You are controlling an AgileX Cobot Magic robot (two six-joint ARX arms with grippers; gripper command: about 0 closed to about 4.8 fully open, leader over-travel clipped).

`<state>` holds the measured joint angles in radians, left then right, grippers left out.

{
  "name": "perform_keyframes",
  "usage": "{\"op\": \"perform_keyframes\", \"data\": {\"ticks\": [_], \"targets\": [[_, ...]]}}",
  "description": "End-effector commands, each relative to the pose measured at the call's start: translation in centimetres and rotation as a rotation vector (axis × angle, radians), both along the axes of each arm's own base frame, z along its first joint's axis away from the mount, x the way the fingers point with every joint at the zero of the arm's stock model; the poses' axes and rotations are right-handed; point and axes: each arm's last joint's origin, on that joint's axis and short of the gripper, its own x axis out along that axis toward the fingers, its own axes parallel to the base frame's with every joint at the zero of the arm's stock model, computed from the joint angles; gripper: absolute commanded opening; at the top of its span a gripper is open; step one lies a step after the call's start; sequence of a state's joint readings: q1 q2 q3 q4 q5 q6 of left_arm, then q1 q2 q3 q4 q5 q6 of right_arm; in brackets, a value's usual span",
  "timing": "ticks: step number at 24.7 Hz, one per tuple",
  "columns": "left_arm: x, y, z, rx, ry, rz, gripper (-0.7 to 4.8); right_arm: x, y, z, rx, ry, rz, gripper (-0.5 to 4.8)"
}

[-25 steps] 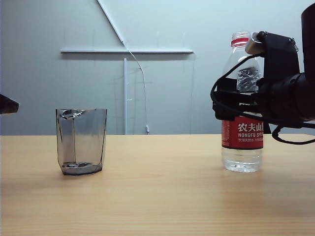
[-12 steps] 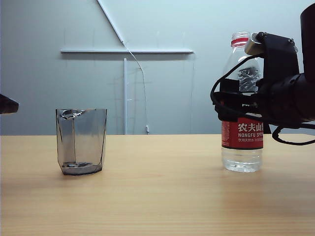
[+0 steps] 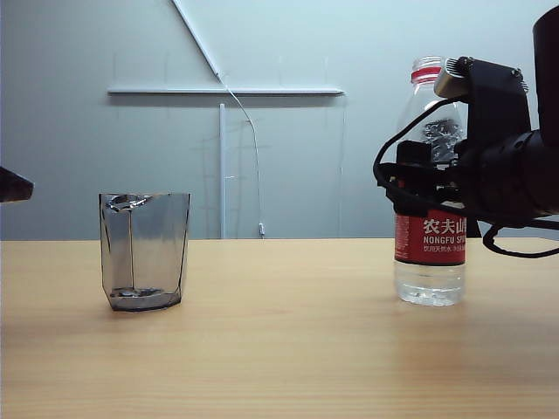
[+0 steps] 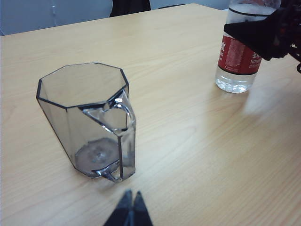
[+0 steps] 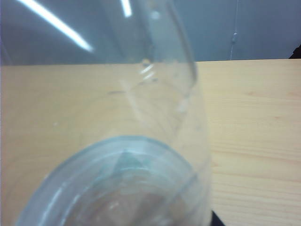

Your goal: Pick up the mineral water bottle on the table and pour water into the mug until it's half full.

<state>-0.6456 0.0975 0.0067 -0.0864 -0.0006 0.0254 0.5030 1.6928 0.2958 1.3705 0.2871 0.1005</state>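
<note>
On the right side of the wide light tan wood-grain counter point(image 3: 279, 349) the tall clear plastic mineral water bottle point(image 3: 429, 262), with its red neck ring and red-and-white label, stands upright, its base holding clear water point(image 3: 428, 284) below the label. The black right tool point(image 3: 419, 179) sits level around the bottle at the upper part of the label, one finger visible on the left flank of the bottle, but whether the fingers already press the plastic cannot be told; black cables loop beside it. In the right wrist view the bottle's clear wall point(image 5: 141, 141) fills about the left two-thirds of the picture, too close and blurred to show the fingers. Well apart from the bottle, toward the left of the counter, the short smoky-grey transparent faceted mug point(image 3: 144, 251) stands upright, its clear handle facing the left wrist camera point(image 4: 117, 136); bare wood lies between mug and bottle, with nothing standing in that stretch. The left tool point(image 4: 128, 213) hangs near the mug on the handle side, not touching it, its two dark tips together; in the exterior view only a dark part of it shows at the left edge point(image 3: 13, 185). Behind the counter a grey wall carries a white rail point(image 3: 225, 90) and a thin hanging cord point(image 3: 253, 157).
</note>
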Motion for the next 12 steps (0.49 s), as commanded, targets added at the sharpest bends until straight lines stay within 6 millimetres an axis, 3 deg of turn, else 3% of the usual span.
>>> {"op": "perform_keyframes", "data": {"ticks": [1, 12], "targets": [[0.0, 0.0, 0.2, -0.012, -0.011, -0.002, -0.02, 0.0, 0.1, 0.4, 0.016, -0.023, -0.001, 3.13], [0.2, 0.4, 0.3, -0.019, -0.020, 0.043, -0.02, 0.2, 0.7, 1.9, -0.023, -0.108, 0.116, 3.13]]}}
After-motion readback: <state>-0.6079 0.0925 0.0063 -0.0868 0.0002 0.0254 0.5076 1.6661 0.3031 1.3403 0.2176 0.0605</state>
